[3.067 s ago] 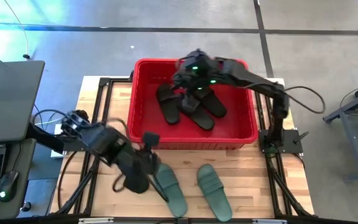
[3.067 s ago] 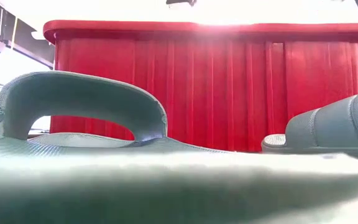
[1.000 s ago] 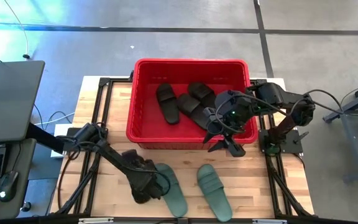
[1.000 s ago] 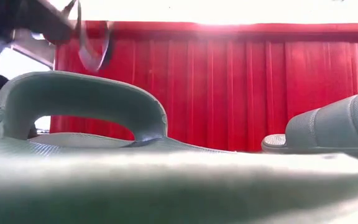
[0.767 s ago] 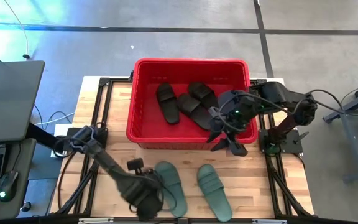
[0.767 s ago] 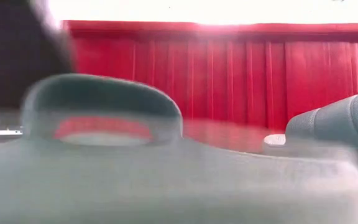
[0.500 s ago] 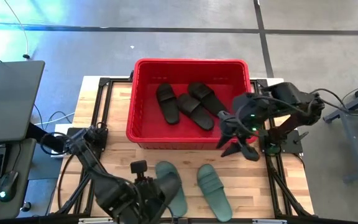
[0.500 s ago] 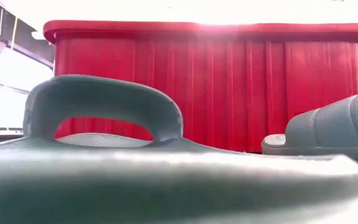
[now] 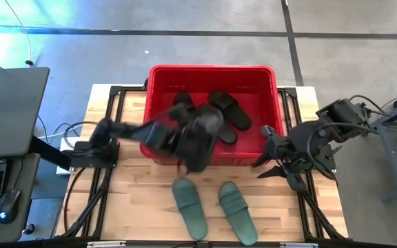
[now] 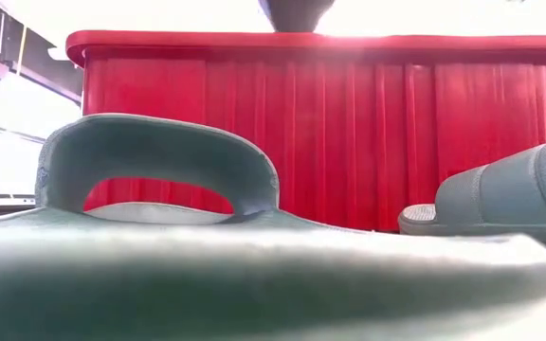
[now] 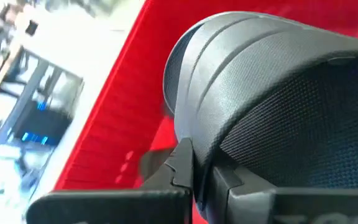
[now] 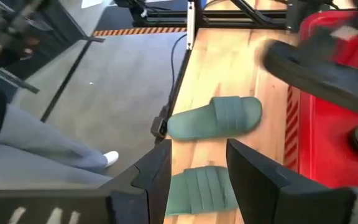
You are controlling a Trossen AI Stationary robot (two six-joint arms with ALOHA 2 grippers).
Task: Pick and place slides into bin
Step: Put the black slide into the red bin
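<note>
while left jaws (image 11: 197,180) pinch black slide (image 11: 272,112) over bin (image 9: 158,148), right jaws (image 12: 197,180) spread

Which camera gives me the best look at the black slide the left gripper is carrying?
The left wrist view: the black slide fills it, clamped by the left gripper beside the bin wall. The high view shows it blurred over the bin's front rim. The low and right wrist views don't show it clearly.

bright backlit glare, left arm (image 9: 164,138) motion-blurred, foreground defocused
</note>
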